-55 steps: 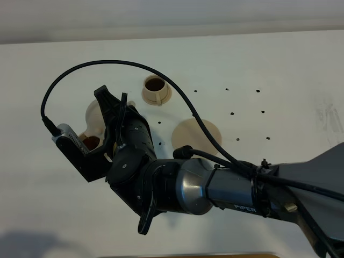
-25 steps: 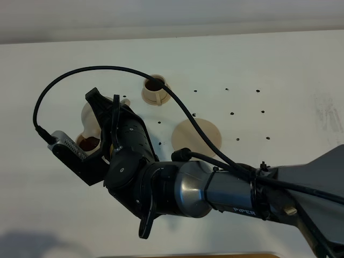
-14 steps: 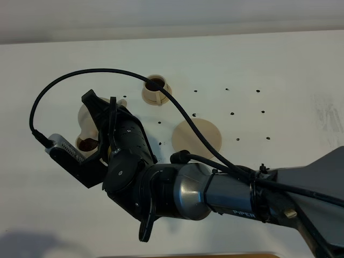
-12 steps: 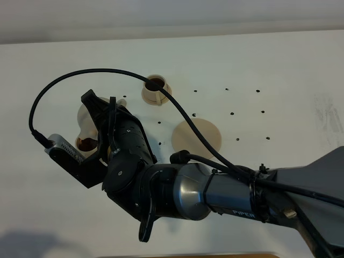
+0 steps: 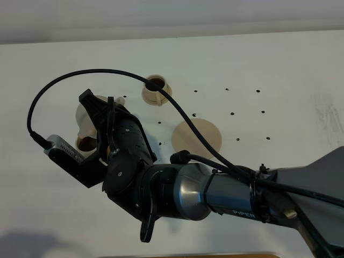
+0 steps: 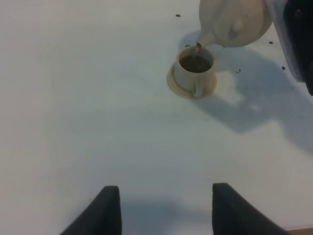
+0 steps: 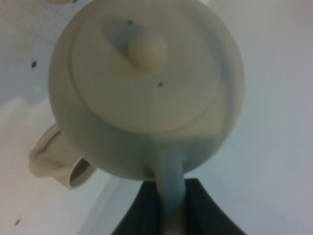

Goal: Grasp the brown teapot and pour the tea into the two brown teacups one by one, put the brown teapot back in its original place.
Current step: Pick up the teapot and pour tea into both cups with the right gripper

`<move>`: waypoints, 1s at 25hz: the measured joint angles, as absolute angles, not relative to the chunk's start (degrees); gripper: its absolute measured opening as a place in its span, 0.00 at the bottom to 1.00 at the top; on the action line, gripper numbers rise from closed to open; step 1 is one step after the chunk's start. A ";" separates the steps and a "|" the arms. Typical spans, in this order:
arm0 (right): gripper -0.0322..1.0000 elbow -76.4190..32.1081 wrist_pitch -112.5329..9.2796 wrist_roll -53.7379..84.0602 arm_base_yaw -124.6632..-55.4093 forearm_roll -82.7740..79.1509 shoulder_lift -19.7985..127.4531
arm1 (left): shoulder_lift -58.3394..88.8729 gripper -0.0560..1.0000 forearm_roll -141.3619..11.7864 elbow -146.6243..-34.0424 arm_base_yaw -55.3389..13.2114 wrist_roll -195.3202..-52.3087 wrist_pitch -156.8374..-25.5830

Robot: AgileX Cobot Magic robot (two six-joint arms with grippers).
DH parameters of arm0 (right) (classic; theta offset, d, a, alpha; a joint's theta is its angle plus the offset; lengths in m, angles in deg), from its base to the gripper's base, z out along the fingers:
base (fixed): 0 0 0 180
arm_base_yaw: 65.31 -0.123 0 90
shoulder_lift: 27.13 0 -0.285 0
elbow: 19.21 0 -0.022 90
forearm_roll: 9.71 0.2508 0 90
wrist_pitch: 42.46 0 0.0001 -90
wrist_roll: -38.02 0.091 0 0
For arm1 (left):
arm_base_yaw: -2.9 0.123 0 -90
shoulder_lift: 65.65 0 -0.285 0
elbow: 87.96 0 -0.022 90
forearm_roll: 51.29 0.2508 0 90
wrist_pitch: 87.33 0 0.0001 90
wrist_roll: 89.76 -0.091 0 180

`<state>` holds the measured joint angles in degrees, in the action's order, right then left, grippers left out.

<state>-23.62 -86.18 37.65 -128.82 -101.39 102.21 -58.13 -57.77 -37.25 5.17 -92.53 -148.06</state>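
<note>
Your right hand (image 7: 168,200) pinching the loop handle of the brown teapot (image 7: 146,88), spout tipped over one teacup (image 6: 194,73), tea (image 6: 195,63) running in, your left hand (image 6: 164,213) spread above the tabletop (image 6: 73,98).

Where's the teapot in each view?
Exterior high: teapot left of centre, partly hidden.
Left wrist: teapot far ahead, tilted, spout over the cup.
Right wrist: teapot close up, filling most of the picture.
Landmark: that cup, beside the teapot in all three views.
</note>
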 joint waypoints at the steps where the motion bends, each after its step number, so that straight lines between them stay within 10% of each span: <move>1: 0.11 -23.62 -86.18 37.65 -128.82 -101.52 102.21 | -58.13 0.52 -57.77 -37.25 5.17 -92.48 -148.06; 25: 0.11 -23.62 -86.14 33.95 -128.82 -102.16 102.21 | -58.13 0.52 -57.77 -37.25 5.17 -92.55 -148.06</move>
